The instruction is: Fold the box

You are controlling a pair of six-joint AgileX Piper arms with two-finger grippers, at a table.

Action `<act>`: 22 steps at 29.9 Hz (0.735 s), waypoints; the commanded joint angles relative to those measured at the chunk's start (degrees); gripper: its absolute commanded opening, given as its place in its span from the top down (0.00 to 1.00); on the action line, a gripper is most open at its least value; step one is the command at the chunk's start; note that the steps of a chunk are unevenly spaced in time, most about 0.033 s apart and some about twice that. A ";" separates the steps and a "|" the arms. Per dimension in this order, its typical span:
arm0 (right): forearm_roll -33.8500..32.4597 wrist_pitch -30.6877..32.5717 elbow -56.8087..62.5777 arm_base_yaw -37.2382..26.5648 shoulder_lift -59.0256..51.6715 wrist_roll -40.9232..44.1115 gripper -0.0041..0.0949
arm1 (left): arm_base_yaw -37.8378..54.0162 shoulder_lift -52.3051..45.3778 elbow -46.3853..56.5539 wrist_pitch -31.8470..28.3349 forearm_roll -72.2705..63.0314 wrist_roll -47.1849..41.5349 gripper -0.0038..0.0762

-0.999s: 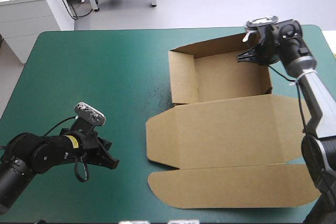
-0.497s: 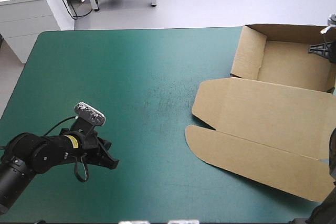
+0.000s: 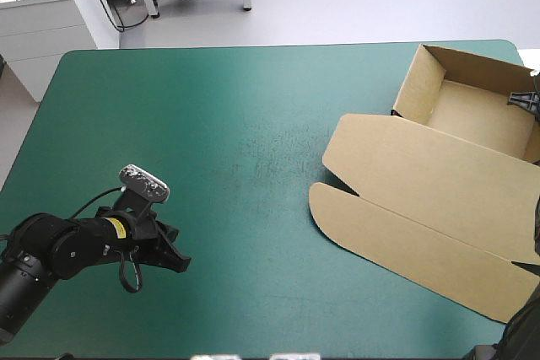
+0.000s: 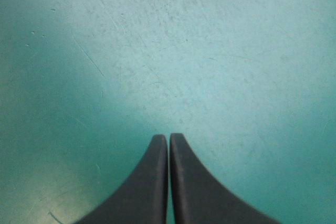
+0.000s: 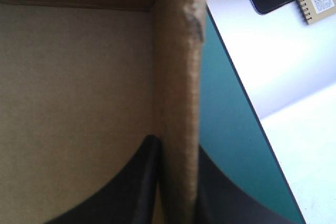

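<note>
One brown box (image 3: 472, 115), an open tray with its lid (image 3: 422, 200) flat, lies at the counter's (image 3: 211, 124) far right corner. The right gripper (image 5: 176, 145) is letting go of the tray's side wall (image 5: 178, 77), one black finger (image 5: 126, 192) inside, one outside. The left gripper (image 4: 168, 139), fingers (image 4: 149, 187) pressed together, hangs over bare teal-green cover (image 4: 157, 51) near the near left corner, well apart from the box.

Brown box (image 3: 422, 183), teal-green cover (image 3: 211, 124)
</note>
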 commanded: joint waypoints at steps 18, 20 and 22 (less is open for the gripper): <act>4.38 2.56 -5.84 -0.14 -14.18 -3.77 0.51 | -0.02 -0.75 -1.40 -1.40 -1.91 -0.32 0.96; 7.86 3.76 -5.84 -0.14 -15.88 -5.07 0.68 | -0.02 -0.75 -1.40 -1.19 -2.00 -0.32 0.96; 12.37 5.52 -5.84 -0.14 -17.28 -8.21 0.87 | -0.02 -0.75 -1.40 -0.99 -2.00 -0.32 0.96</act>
